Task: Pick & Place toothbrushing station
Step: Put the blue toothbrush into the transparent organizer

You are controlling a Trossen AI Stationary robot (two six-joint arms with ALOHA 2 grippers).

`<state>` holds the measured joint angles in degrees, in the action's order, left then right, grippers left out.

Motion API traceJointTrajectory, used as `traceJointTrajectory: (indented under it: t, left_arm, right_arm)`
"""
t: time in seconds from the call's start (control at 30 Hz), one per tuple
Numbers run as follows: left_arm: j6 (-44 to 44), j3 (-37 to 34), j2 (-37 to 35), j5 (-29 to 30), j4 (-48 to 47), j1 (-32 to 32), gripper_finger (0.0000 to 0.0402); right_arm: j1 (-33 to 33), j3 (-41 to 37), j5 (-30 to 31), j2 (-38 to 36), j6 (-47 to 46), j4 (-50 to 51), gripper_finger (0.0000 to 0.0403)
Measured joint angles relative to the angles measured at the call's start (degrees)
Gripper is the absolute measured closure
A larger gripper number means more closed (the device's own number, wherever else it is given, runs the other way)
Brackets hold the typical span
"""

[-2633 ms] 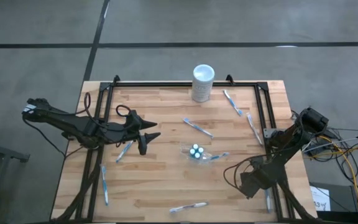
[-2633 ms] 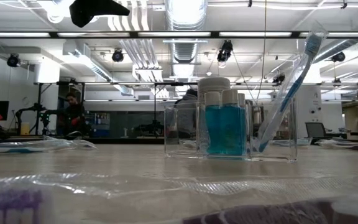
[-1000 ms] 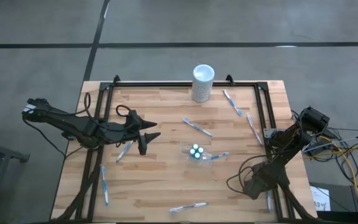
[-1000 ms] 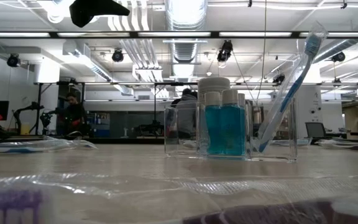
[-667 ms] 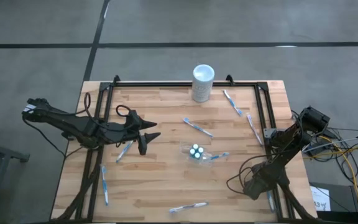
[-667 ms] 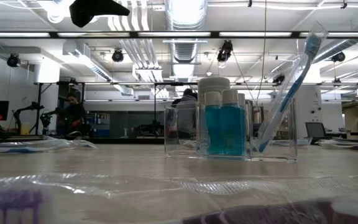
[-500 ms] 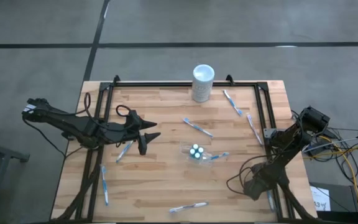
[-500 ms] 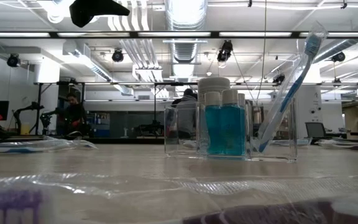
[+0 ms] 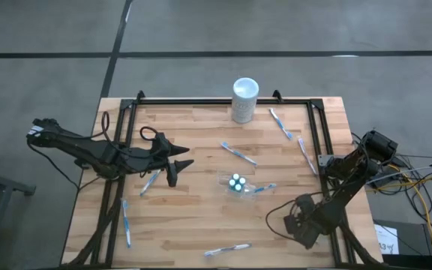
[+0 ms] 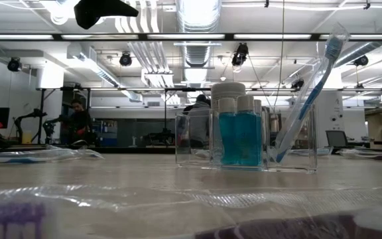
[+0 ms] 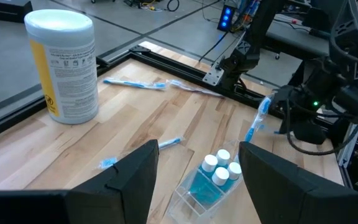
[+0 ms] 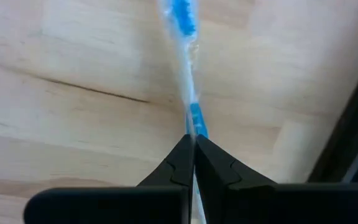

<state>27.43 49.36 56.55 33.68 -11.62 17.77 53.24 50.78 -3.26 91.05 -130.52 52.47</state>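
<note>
- The right hand (image 12: 193, 144) is closed tight on a blue-and-white toothbrush (image 12: 185, 68), its two dark fingertips pinched together on the handle, with the brush head pointing away over the wood.
- From overhead, the right hand (image 9: 306, 229) sits at the near right corner of the tabletop (image 9: 193, 217), close to the black frame rail.
- The left hand (image 9: 173, 168) waits above the left half of the tabletop, its fingers (image 11: 135, 180) spread wide and holding nothing.
- A small clear cup (image 9: 236, 184) stands near the middle of the tabletop, holding teal tubes with white caps (image 11: 219, 167) and one upright toothbrush (image 10: 307, 93).
- A white cylinder (image 9: 244, 100) with a yellow label stands at the far edge, well apart from the cup.
- Loose toothbrushes lie scattered: one (image 9: 238, 154) between the cylinder and the cup, two (image 9: 280, 124) towards the far right, one (image 9: 150, 182) just beside the left hand, one (image 9: 126, 223) at the near left and one (image 9: 227, 249) at the near edge.
- A person (image 10: 78, 119) shows in the room beyond the tabletop.
</note>
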Motion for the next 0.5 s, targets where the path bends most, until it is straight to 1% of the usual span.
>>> traceJointTrajectory:
  t: [0.17, 0.33, 0.5]
  left_arm:
    - [0.01, 0.00, 0.00, 0.01, 0.00, 0.01, 0.0172]
    - [0.00, 0.00, 0.00, 0.01, 0.00, 0.00, 0.0172]
    - [0.01, 0.00, 0.00, 0.00, 0.00, 0.01, 0.0172]
  right_arm:
    - [0.80, 2.81, 3.04, -0.04, 0.26, 4.54, 0.0395]
    - [0.93, 6.07, 4.05, -0.07, 0.30, 10.27, 0.0395]
    - [1.30, 10.01, 8.23, -0.11, 0.31, 15.79, 0.0395]
